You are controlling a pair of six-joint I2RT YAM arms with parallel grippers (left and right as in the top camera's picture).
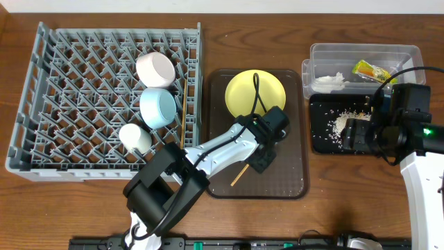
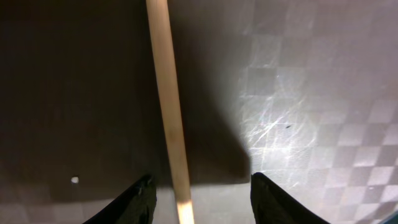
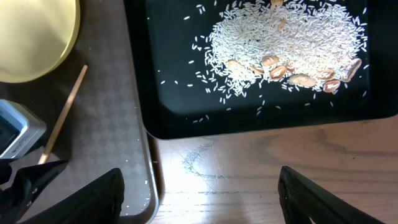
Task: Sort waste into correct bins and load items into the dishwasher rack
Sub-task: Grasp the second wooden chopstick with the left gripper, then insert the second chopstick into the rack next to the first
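Reaching down over the dark brown textured serving tray [image 2: 311,93], the left tool [image 2: 202,183] has its two black fingers [image 2: 134,202] spread apart. One finger sits on each side of a thin wooden chopstick [image 2: 169,106] lying flat on that tray. The stick passes nearer the left finger, and neither finger visibly touches it. Just beyond this tool, on the same tray, sits the round yellow plate [image 1: 254,92].

Off to the tool's left stands the large grey plastic dishwasher rack [image 1: 62,104]. It holds a white bowl [image 1: 154,67], a light blue bowl [image 1: 158,106] and a small white cup [image 1: 135,137]. A second wooden stick [image 1: 182,133] is against the rack wall nearest the tool.

The right tool [image 3: 200,177] is also open and holds nothing, hanging above the wooden surface [image 3: 249,174] at the near rim of the shallow black rectangular tray [image 3: 161,81]. Whitish rice scraps [image 3: 286,43] lie heaped in that tray ahead of it. Past the tray, the clear plastic tub [image 1: 316,52] contains a crumpled white tissue [image 1: 329,81] and a yellow-green snack wrapper [image 1: 371,70].
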